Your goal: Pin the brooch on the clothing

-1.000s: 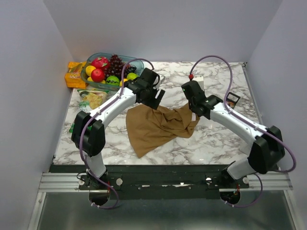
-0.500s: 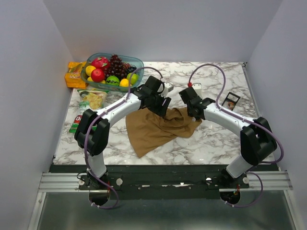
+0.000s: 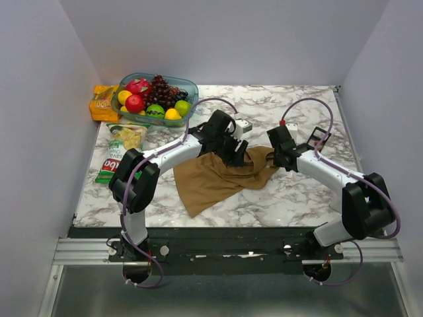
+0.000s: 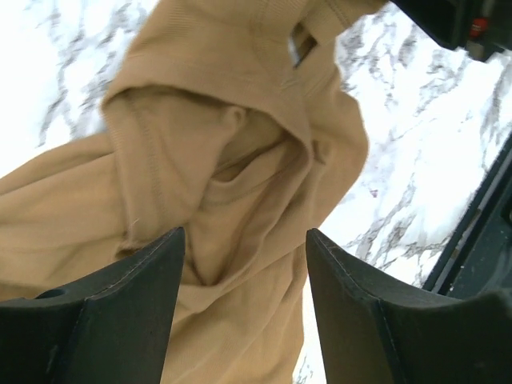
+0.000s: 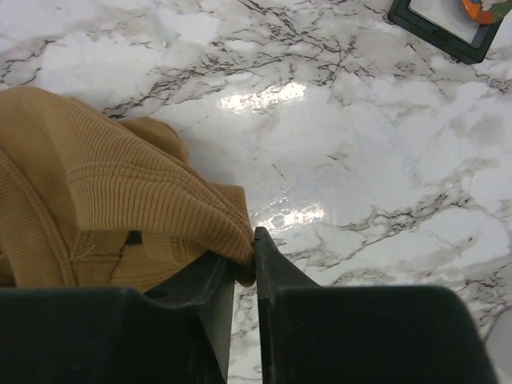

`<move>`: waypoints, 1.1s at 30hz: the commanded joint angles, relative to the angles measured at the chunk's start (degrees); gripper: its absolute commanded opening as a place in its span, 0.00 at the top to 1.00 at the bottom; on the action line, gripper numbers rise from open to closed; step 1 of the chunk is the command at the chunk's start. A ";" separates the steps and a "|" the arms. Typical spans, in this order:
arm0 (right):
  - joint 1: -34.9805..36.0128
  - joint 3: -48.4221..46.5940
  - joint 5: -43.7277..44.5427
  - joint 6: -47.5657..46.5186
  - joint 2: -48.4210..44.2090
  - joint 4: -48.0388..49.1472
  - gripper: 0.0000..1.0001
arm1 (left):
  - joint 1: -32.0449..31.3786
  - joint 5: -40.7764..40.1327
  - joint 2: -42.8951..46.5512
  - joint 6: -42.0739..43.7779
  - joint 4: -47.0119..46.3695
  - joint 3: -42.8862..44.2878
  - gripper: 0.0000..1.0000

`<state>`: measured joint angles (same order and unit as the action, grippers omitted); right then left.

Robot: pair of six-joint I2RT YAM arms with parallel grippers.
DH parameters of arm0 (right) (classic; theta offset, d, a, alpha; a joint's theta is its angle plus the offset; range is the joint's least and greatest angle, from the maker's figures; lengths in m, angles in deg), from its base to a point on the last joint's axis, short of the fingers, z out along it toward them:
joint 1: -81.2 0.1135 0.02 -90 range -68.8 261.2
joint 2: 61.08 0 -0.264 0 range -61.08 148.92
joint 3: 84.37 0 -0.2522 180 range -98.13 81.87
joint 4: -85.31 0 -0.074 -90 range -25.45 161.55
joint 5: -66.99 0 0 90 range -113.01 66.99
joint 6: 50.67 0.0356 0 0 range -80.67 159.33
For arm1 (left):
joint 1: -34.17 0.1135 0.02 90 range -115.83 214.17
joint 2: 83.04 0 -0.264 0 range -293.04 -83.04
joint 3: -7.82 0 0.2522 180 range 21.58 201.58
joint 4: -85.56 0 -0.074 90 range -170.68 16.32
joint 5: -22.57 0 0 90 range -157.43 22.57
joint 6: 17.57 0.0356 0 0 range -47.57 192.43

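Observation:
The clothing (image 3: 215,177), a tan sleeveless top, lies crumpled mid-table. My left gripper (image 3: 231,150) hovers over its upper folds. In the left wrist view its jaws stand open (image 4: 244,234), with the clothing (image 4: 232,160) below and between them, not pinched. My right gripper (image 3: 275,157) is at the top's right edge. In the right wrist view it is shut (image 5: 246,240) on the ribbed hem of the clothing (image 5: 120,184). The brooch (image 5: 482,8) shows only as a small orange-red bit, cut off by the frame's top edge, in a black square tray (image 5: 436,28).
The black tray (image 3: 319,138) sits right of my right gripper. A fruit bowl (image 3: 157,96), an orange packet (image 3: 104,103) and a chips bag (image 3: 121,150) fill the far left. A small white part of my wrist shows behind the left gripper.
Both grippers moved right and nearer. The left one came down over the top's folds, and its jaws narrowed a little. The right one drew the hem to the right.

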<state>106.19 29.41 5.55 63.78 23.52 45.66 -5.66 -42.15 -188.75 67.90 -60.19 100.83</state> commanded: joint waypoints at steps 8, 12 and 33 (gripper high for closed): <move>-1.97 2.37 -2.19 0.07 -3.39 3.04 0.80 | -5.08 4.78 -7.31 -7.41 -10.20 -0.93 0.36; -2.05 2.81 -2.54 -0.10 -3.56 3.21 0.80 | -5.69 4.17 -8.46 -9.17 -12.93 -0.85 0.42; -2.23 4.30 -4.47 -0.54 -5.85 3.30 0.80 | -7.71 -0.83 -11.98 -12.25 -17.24 2.85 0.84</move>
<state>104.33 32.60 2.11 63.71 19.33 48.04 -13.01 -40.14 -201.85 56.88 -74.77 102.38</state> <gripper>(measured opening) 0.200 0.296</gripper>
